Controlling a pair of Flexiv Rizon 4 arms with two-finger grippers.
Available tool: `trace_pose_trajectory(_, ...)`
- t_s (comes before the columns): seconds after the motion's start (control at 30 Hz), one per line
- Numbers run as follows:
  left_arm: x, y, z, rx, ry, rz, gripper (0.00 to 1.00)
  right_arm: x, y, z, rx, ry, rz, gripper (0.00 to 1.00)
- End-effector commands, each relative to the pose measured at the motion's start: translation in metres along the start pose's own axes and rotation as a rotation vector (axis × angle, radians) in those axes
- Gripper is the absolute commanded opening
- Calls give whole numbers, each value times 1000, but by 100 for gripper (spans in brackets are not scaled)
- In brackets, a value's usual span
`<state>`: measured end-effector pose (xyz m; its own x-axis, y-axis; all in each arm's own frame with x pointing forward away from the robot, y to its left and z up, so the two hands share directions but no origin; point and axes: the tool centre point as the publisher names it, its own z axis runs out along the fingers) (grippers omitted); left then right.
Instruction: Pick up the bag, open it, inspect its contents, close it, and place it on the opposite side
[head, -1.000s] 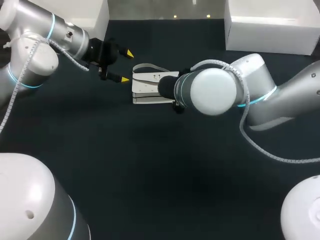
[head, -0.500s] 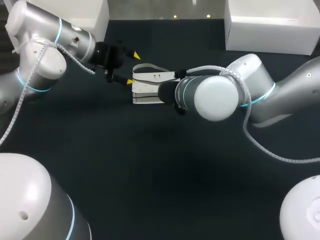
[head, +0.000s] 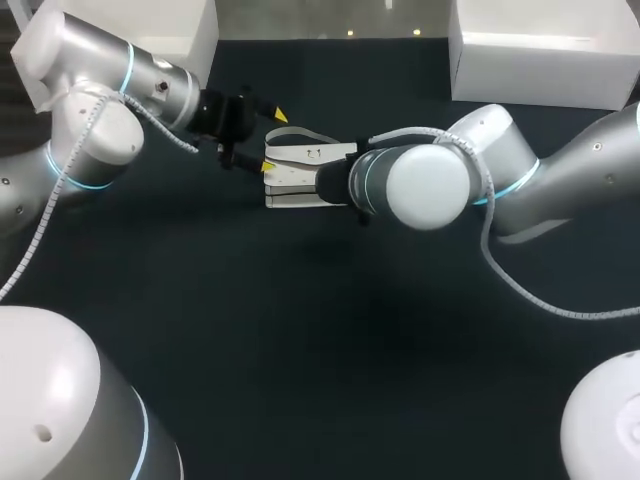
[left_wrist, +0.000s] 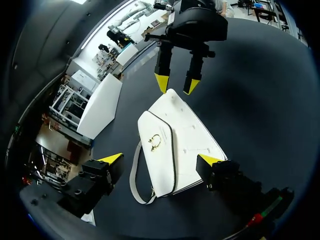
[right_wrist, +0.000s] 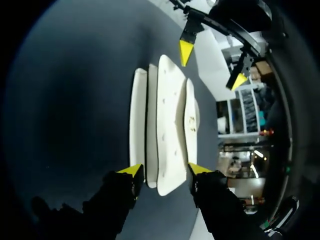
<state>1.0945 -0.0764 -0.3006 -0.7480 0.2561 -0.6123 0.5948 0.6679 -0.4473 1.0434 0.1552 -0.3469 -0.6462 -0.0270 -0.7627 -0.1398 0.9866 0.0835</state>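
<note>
A white handbag (head: 296, 176) with a grey strap and a gold clasp lies on the dark table, left of centre at the back. My left gripper (head: 272, 142) is open at its left end. In the left wrist view the fingers stand wide, one on each side of the bag (left_wrist: 175, 150). My right gripper is hidden behind its own arm (head: 420, 185) in the head view. In the right wrist view its gripper (right_wrist: 165, 170) has both tips against the two sides of the bag (right_wrist: 167, 125), shut on that end. The left wrist view shows this right gripper (left_wrist: 176, 84) over the far end.
Two white boxes stand along the table's far edge, one at the right (head: 545, 60) and one at the left (head: 185, 25). The arms' white bases (head: 60, 400) fill the near corners. Dark tabletop (head: 330, 330) stretches between them.
My left gripper has moved right, up to the bag's left end, with its fingers still wide. My right arm has shifted only slightly over the bag's right end.
</note>
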Motion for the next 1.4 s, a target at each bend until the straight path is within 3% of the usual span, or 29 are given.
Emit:
trace_pose_trajectory(0.03, -2, 2, 3, 9, 4, 0, 100, 3, -3, 9, -48, -90, -6, 44)
trace_pose_trajectory(0.33, -3, 3, 4, 16, 9, -3, 100, 5, -5, 18, -45, -78, -13, 35)
trace_pose_trajectory(0.5, -2, 5, 5, 16, 12, -6, 100, 5, -4, 21, -46, -71, -13, 20)
trace_pose_trajectory(0.63, -2, 5, 5, 18, 13, -9, 100, 5, -3, 21, -46, -70, -14, 0)
trace_pose_trajectory(0.9, 0, 4, 6, 52, 7, 6, 100, 10, 1, 16, -45, -83, -3, 0)
trace_pose_trajectory(1.4, 3, -1, 9, 80, -2, 27, 100, 12, 8, 12, 42, -125, 43, 0)
